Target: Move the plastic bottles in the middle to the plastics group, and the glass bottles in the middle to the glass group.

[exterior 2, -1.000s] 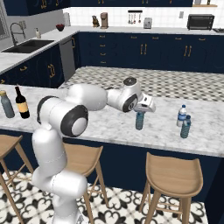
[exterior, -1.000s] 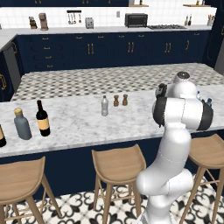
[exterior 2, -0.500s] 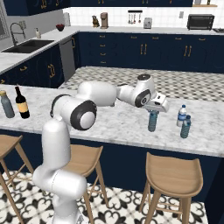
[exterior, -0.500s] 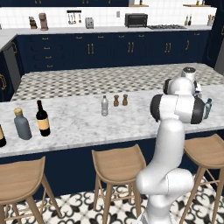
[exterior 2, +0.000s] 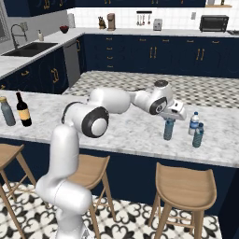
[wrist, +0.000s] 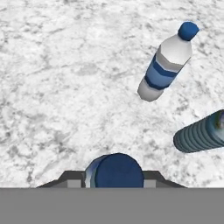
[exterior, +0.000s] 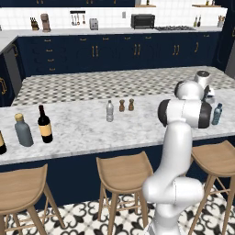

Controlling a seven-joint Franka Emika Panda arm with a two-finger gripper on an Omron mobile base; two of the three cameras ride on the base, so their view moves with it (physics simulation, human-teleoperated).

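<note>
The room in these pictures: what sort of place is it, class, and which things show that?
A home kitchen, apparently. A marble island counter has wooden bar stools beneath it, a sink with faucet stands on the side counter, and a toaster oven sits on the back counter.

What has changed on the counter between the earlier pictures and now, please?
The pincer has carried the teal bottle rightward along the counter, close to the plastics group, and still holds it upright. The clear bottle, the shakers and the wine bottle stayed put.
</note>
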